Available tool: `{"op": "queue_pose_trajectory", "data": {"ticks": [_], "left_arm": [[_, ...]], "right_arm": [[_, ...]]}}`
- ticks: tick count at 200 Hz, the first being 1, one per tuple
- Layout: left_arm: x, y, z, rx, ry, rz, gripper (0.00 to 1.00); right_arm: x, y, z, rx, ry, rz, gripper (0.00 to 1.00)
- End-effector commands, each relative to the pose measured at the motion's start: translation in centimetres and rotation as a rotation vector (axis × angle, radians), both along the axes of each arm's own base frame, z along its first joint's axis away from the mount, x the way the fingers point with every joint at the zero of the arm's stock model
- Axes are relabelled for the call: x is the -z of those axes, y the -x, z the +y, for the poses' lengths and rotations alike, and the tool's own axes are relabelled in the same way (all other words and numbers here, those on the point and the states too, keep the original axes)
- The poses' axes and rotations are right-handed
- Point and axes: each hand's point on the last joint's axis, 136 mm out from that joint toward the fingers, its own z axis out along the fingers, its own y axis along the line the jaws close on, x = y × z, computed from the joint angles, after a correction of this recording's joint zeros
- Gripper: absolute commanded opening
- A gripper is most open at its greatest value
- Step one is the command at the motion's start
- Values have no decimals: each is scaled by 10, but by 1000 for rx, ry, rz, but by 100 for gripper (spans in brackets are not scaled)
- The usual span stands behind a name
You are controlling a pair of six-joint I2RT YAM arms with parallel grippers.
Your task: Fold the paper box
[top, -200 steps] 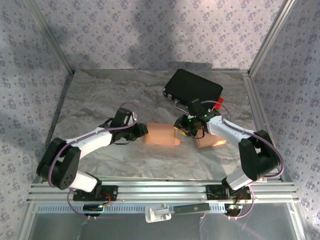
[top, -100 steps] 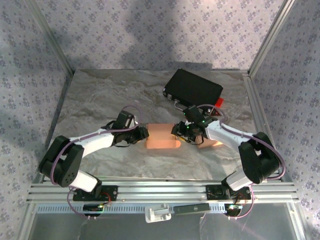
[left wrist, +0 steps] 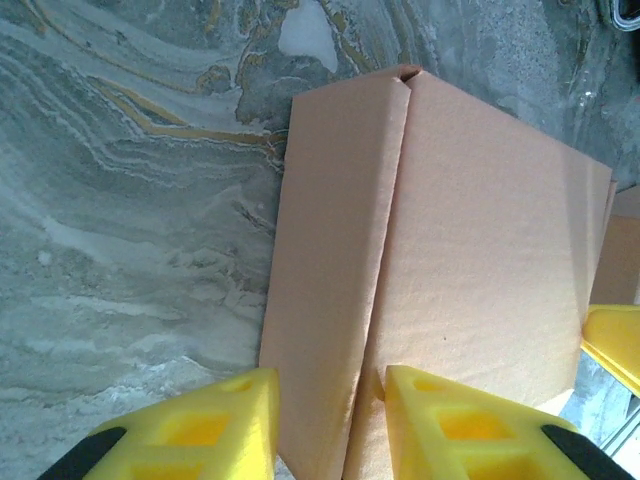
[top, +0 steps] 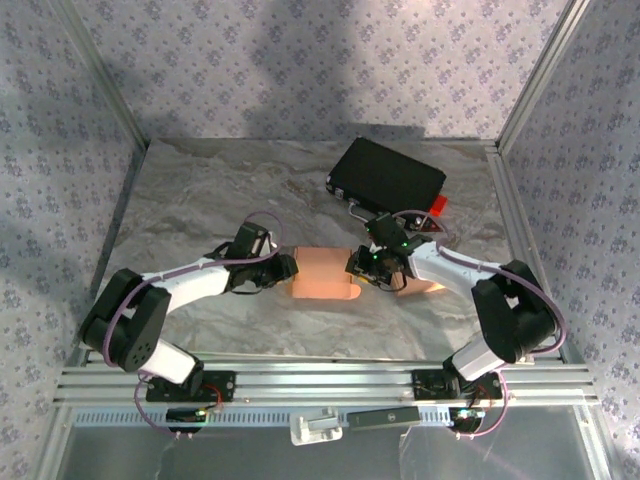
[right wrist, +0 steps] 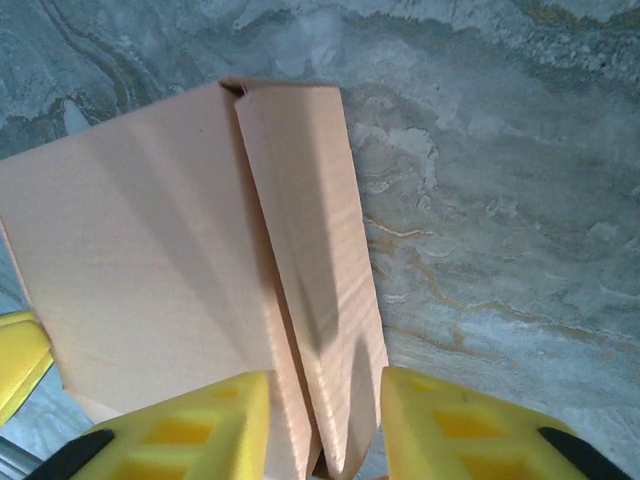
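The tan paper box (top: 322, 274) lies mid-table between my two grippers. My left gripper (top: 285, 268) is at its left end and my right gripper (top: 362, 268) at its right end. In the left wrist view the yellow fingers (left wrist: 190, 430) straddle the folded-up side wall (left wrist: 330, 230), with the box floor (left wrist: 480, 220) to the right; the left gripper (left wrist: 330, 420) is closing on that wall. In the right wrist view the opposite folded wall (right wrist: 310, 220) stands between the yellow fingers (right wrist: 470, 430), and the right gripper (right wrist: 325, 420) is part open around it beside the box floor (right wrist: 140, 240).
A black case (top: 388, 178) with a red tag (top: 438, 205) sits at the back right. A tan flap (top: 425, 285) shows under the right arm. Metal frame posts border the marble table (top: 200, 200), and a rail (top: 320, 380) runs along the near edge.
Both grippers have closed in on the box's end walls. The right gripper has moved slightly nearer, and the box has shifted a little toward the near edge.
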Motion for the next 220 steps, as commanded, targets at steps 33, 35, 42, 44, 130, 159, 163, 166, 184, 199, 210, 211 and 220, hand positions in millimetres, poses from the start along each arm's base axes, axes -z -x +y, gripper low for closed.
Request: {"op": "queue_pose_trajectory", "data": {"ticks": [33, 35, 42, 44, 130, 159, 163, 166, 184, 199, 210, 211, 220], "left_arm": [[5, 0, -3, 8, -4, 1, 30], [6, 1, -3, 7, -4, 3, 30], [6, 1, -3, 7, -5, 3, 30], [6, 0, -3, 8, -4, 2, 30], [9, 2, -3, 22, -3, -8, 25], [10, 3, -2, 22, 5, -17, 24], [9, 2, -2, 22, 9, -22, 24], [10, 2, -2, 22, 11, -21, 24], [10, 2, -2, 27, 23, -26, 23], [14, 3, 0, 28, 23, -20, 22], [17, 3, 4, 20, 31, -12, 21], [18, 3, 4, 19, 31, -11, 21], [21, 3, 8, 10, 35, -7, 21]], "right_arm": [[14, 0, -4, -12, 31, 16, 28], [14, 0, -4, -11, 31, 17, 28], [13, 0, -3, -12, 29, 14, 28], [12, 0, -3, -13, 28, 14, 28], [-28, -10, -9, -54, -62, -146, 53], [-32, -12, -8, -79, -190, -178, 64], [-31, -13, -8, -82, -205, -180, 65], [-30, -12, -8, -86, -215, -179, 66], [-29, -13, -7, -113, -248, -187, 69], [-27, -12, -2, -148, -269, -179, 71], [-24, -12, 0, -160, -272, -169, 72], [-23, -12, 0, -161, -271, -166, 72], [-20, -12, 1, -167, -276, -162, 73]]}}
